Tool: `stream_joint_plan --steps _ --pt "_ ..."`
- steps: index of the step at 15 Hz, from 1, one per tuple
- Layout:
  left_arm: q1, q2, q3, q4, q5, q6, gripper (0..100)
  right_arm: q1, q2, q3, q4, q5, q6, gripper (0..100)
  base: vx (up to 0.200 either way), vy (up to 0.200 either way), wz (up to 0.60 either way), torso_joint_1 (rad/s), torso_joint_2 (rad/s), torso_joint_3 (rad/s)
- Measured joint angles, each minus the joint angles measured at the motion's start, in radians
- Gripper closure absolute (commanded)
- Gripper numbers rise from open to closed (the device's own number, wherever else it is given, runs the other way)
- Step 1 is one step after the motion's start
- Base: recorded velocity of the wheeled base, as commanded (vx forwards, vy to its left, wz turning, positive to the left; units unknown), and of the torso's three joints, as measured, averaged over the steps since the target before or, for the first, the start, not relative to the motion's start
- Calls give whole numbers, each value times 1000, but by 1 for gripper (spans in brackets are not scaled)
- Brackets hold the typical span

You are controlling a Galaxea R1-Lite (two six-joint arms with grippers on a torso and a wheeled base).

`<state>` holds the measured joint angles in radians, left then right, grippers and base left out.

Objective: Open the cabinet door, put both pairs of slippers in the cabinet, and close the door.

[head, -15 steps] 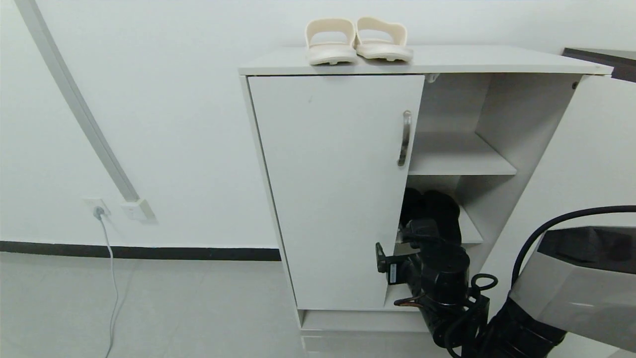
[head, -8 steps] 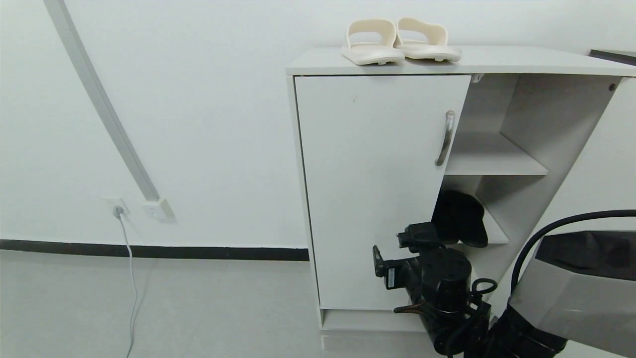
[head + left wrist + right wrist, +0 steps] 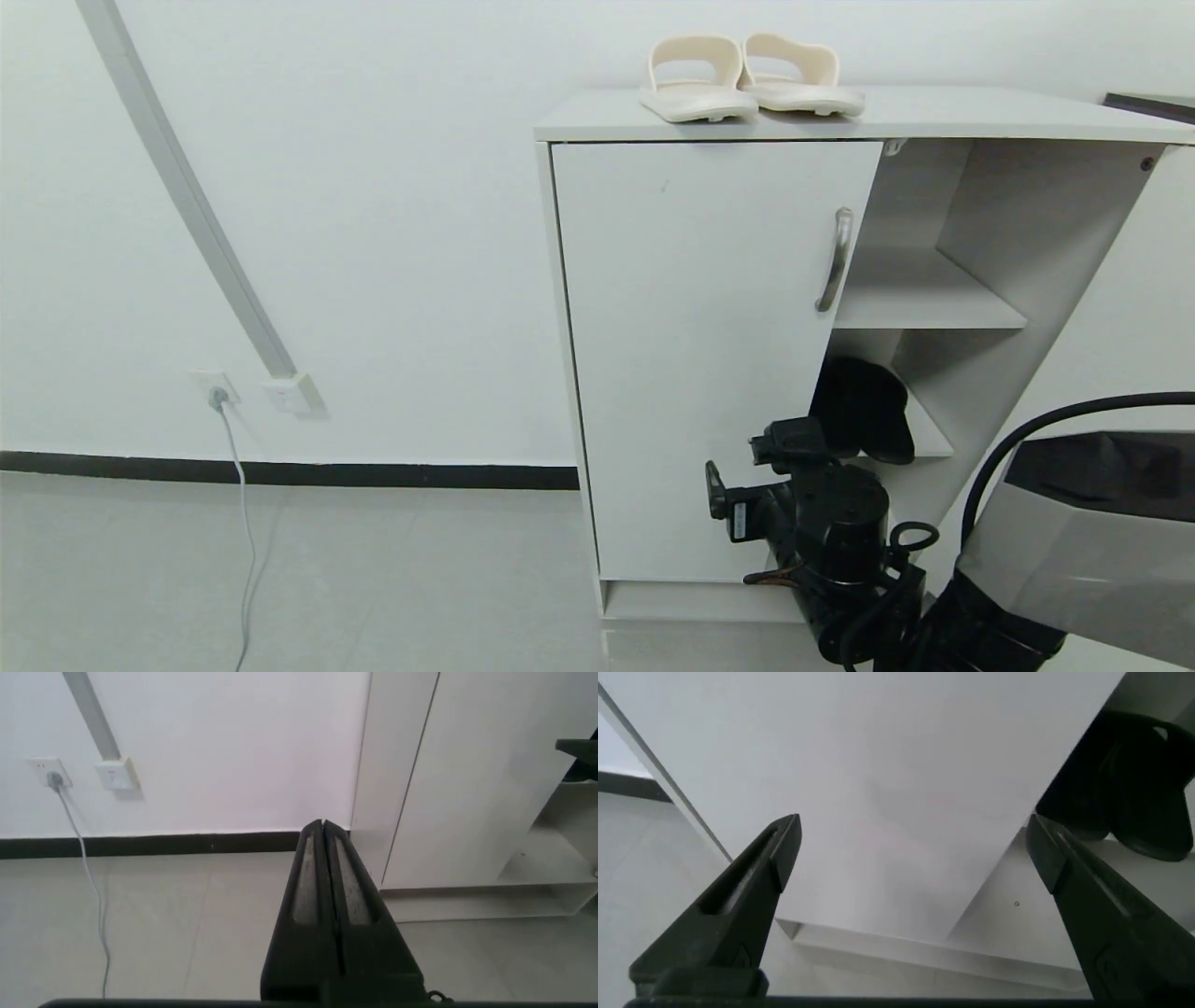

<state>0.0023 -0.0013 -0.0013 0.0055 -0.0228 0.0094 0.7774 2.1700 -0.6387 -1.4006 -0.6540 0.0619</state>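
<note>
Cream open-toed rubber slippers (image 3: 747,79) sit atop the white wooden cabinet (image 3: 980,112) at 12 o'clock; black slippers (image 3: 864,411) lie on its lower shelf. My right gripper (image 3: 910,896) gapes wide, my left gripper (image 3: 322,859) is pressed closed.

The white cabinet (image 3: 934,112) stands with its right door (image 3: 1120,308) swung open and its left door (image 3: 691,355) shut. The cream slippers (image 3: 747,79) sit side by side on top, and the black slippers (image 3: 864,411) lie inside on the lower shelf (image 3: 934,439).

Black jointed right arm (image 3: 831,537) with looped black cables (image 3: 910,539); grey-and-black shell segment (image 3: 1074,560) at four o'clock, black hose (image 3: 1046,422) arching above.
</note>
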Motion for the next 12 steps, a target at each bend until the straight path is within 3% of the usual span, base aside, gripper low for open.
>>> stream_joint_plan --steps 5,12 --pt "0 0 0 -1 0 0 100 1 5 1 -12 4 0 0 0 0 0 33 -383 -334" --pt "0 0 0 -1 0 0 100 4 6 3 -14 3 -1 0 0 0 0 121 -454 -341"
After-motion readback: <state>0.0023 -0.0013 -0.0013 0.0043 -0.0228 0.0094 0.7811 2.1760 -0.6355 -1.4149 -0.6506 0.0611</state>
